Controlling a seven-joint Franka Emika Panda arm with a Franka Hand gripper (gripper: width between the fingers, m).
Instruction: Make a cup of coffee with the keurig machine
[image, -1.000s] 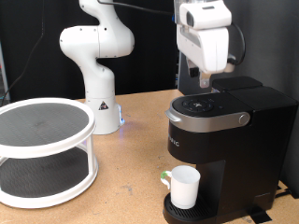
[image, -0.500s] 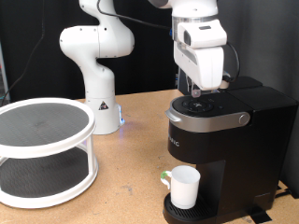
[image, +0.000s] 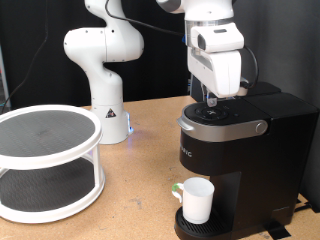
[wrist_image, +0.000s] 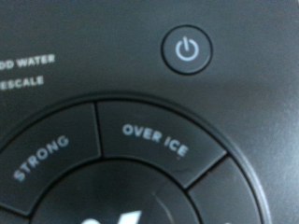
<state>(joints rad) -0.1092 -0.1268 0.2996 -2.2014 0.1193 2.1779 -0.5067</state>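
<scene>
Directly above the keurig machine (image: 240, 150) hangs the gripper (image: 212, 101), its tip just over the round-button top panel (image: 222, 113); whether the fingers are spread or closed cannot be told, and nothing shows between them. Under the machine's spout, on its drip tray (image: 190, 229), stands the cup (image: 195, 200), upright, handle toward the exterior view's left. Up close, the wrist view fills with the panel: a power button (wrist_image: 187, 49) and segments marked STRONG (wrist_image: 42, 156) and OVER ICE (wrist_image: 156, 140). Well apart from the machine on the counter (image: 140, 180) sits a white two-tier turntable (image: 45, 160).
</scene>
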